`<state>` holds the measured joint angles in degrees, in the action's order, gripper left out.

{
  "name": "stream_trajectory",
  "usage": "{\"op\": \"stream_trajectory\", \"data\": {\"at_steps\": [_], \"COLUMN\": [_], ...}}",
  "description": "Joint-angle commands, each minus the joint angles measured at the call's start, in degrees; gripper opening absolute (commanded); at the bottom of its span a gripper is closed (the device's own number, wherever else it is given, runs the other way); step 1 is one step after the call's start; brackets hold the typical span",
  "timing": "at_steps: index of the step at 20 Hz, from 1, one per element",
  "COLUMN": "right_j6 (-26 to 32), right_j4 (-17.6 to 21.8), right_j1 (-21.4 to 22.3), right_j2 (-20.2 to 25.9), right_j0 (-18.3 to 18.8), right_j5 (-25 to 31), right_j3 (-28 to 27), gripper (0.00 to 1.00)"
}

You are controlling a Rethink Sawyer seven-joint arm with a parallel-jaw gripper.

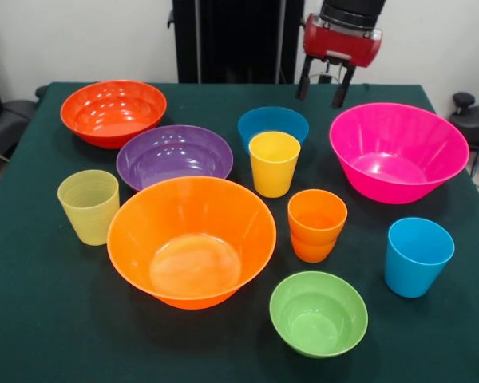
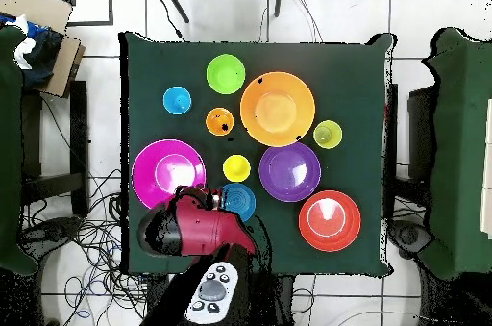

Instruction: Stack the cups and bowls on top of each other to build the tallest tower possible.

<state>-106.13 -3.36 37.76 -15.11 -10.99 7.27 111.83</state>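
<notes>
All vessels stand apart on the green table [image 1: 48,319], except two orange cups, one nested in the other. Large orange bowl [image 1: 191,239] is front centre and hot pink bowl [image 1: 397,150] is right. Red-orange bowl [image 1: 113,112] and purple bowl [image 1: 174,155] are at the back left. Small blue bowl [image 1: 273,125] is behind the yellow cup [image 1: 274,163]. Lime bowl [image 1: 318,311] is in front. The ribbed pale cup [image 1: 89,206], orange cups [image 1: 316,225] and sky blue cup [image 1: 417,255] stand upright. My gripper [image 1: 322,88] is open and empty, raised over the table between the blue and pink bowls.
In the overhead view the red arm [image 2: 192,228] reaches over the table edge beside the pink bowl [image 2: 169,168] and partly covers the blue bowl [image 2: 240,203]. Chairs and cables lie around the table. A cardboard box [image 2: 43,29] is at the top left.
</notes>
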Motion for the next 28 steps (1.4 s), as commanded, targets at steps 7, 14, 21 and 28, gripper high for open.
{"op": "stream_trajectory", "data": {"at_steps": [7, 14, 21, 28], "right_j6": [-12.7, -10.7, -8.6, -10.0], "right_j4": [-6.1, -5.6, -4.5, -5.4], "right_j1": [-4.4, -3.6, -4.0, -5.0], "right_j2": [-2.3, -1.8, -0.8, -2.4], "right_j0": [-7.5, -4.4, 0.3, -1.9], "right_j5": [-0.7, -0.4, 0.9, 2.2], "right_j3": [-6.5, -6.5, -8.7, -10.3], "gripper": [1.0, 1.0, 1.0, 1.0]}}
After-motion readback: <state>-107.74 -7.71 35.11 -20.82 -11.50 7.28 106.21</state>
